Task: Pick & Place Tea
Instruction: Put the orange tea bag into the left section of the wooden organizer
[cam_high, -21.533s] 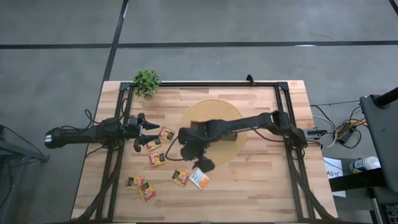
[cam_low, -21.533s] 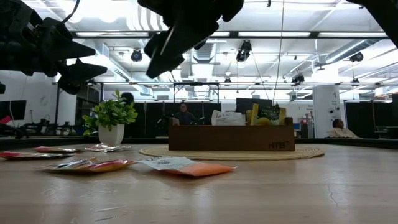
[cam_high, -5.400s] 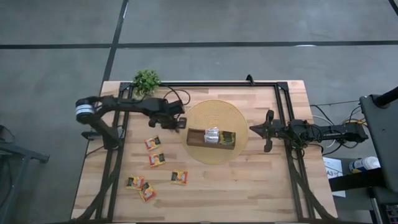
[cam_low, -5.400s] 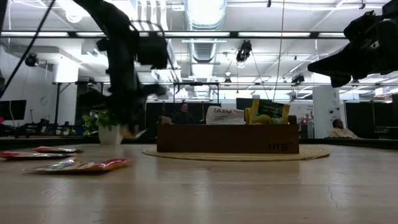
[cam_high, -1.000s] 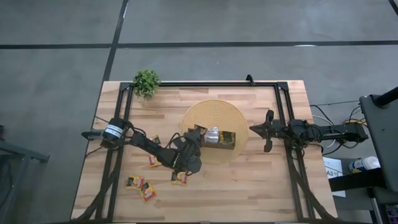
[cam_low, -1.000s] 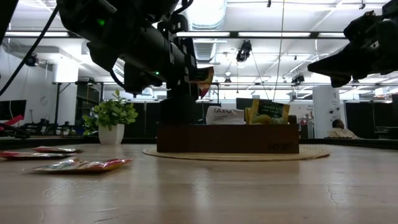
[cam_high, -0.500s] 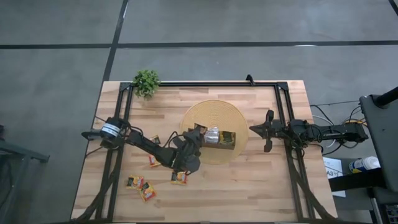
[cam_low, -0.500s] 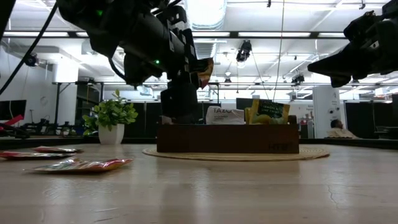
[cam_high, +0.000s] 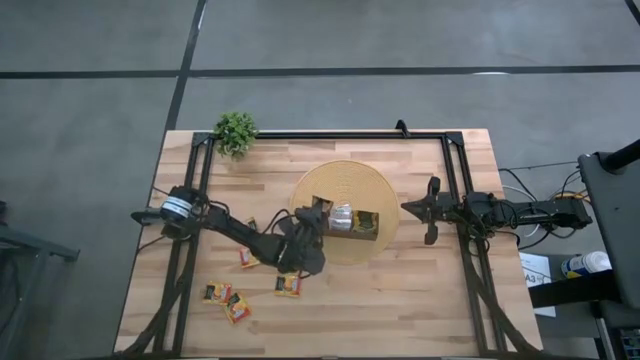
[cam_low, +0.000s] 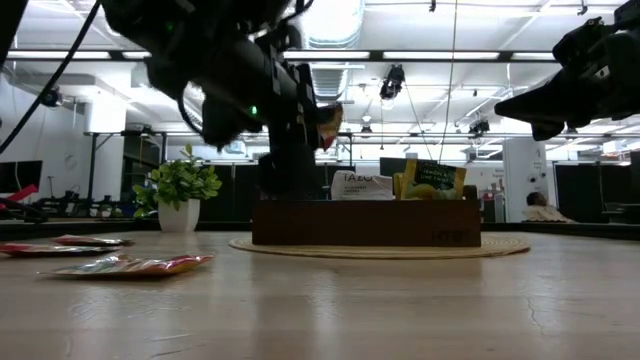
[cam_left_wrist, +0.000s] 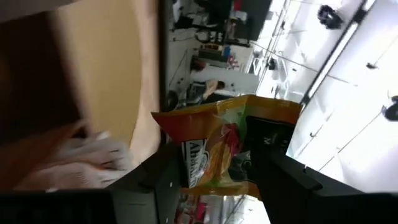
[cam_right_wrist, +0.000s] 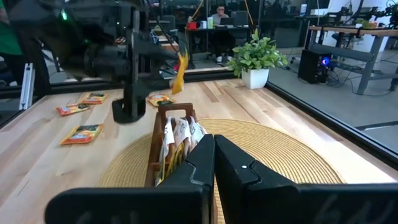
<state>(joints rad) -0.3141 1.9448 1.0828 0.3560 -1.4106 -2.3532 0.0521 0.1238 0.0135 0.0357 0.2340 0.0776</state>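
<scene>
My left gripper (cam_high: 316, 212) hangs over the left end of the long brown box (cam_high: 341, 221) and is part open around a yellow-red tea sachet (cam_left_wrist: 219, 146). The low view shows that sachet (cam_low: 330, 122) above the box (cam_low: 365, 222). White and green-yellow sachets (cam_low: 420, 180) stand inside the box. The box rests on a round woven mat (cam_high: 350, 180). Several loose sachets (cam_high: 288, 286) lie flat on the table's near left. My right gripper (cam_high: 408, 207) waits shut at the table's right, off the mat. My left gripper holds the sachet's lower part (cam_left_wrist: 202, 171) between its two fingers (cam_left_wrist: 163, 182). The fingers point level, coming from the table's near-left side. The sachet's free edge (cam_left_wrist: 249, 106) sticks out past the fingertips. It is lifted clear above the box's left end.
A small potted plant (cam_high: 236, 131) stands at the far left corner. A black frame (cam_high: 460, 200) runs along the table's far edge and both sides. Bare wood (cam_high: 400, 300) lies near the front right. People sit in the room beyond the table (cam_right_wrist: 217, 12).
My left gripper has come from the table's left side to above the box's left end. The sachet in it has tipped a little more upright, as the low view shows.
</scene>
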